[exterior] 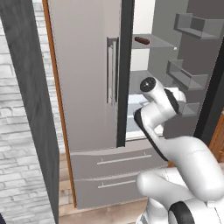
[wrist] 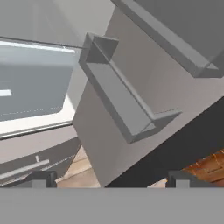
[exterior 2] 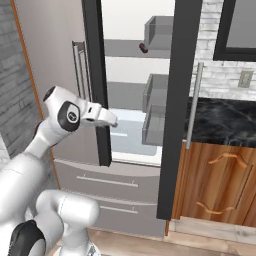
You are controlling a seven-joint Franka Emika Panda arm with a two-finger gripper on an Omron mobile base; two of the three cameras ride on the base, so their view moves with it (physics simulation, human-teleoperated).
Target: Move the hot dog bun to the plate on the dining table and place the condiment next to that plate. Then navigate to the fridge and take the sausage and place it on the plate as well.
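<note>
Reddish-brown sausage (exterior: 141, 40) lies on open fridge (exterior: 87, 87) shelf; end effector (wrist: 111, 178) spread

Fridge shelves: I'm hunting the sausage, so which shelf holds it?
The top shelf: the sausage lies on it, well above the arm; the lower glass shelf looks bare.

Sausage (exterior 2: 143, 48) on fridge (exterior: 87, 87) upper shelf: seen nearly end-on beside door bin in right base view. Fridge top cut by frame edge. Gripper fingertips (wrist: 41, 178) cropped at bottom of hand view.
</note>
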